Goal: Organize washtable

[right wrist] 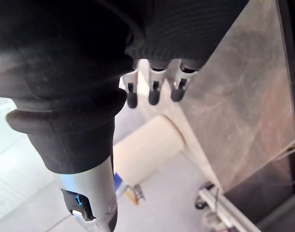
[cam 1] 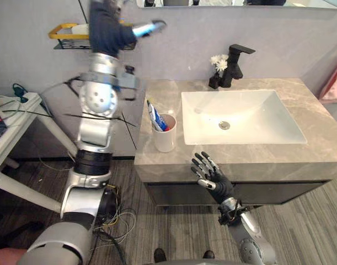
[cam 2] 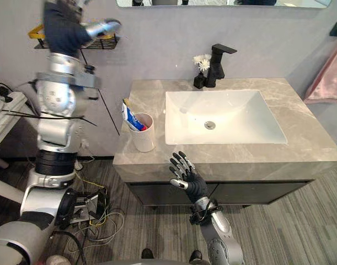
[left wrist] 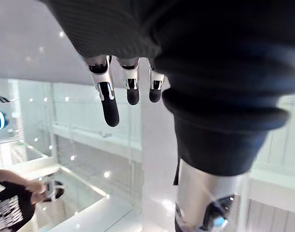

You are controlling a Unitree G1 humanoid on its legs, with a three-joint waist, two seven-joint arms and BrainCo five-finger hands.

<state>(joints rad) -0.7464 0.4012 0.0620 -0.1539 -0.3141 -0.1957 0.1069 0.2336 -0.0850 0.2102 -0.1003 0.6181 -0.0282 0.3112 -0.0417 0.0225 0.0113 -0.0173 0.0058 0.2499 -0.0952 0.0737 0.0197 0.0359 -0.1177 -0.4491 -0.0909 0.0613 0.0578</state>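
A white cup point(cam 1: 165, 137) holding a blue and white toothpaste tube point(cam 1: 156, 117) stands on the marble washtable point(cam 1: 300, 91), left of the white sink basin point(cam 1: 251, 124). The same cup point(right wrist: 148, 149) appears past my right hand's fingers point(right wrist: 154, 93). My right hand point(cam 1: 212, 174) is open with fingers spread, low at the counter's front edge, holding nothing. My left hand point(cam 1: 110, 25) is raised high beside the yellow wall shelf point(cam 1: 63, 32). Its fingers point(left wrist: 110, 99) are straight and empty.
A black faucet point(cam 1: 234, 63) and a small vase of white flowers point(cam 1: 218, 69) stand behind the basin. A white item lies on the yellow shelf. A pink towel point(cam 1: 335, 83) hangs at the right. A white side table point(cam 1: 8, 127) with cables stands at the left.
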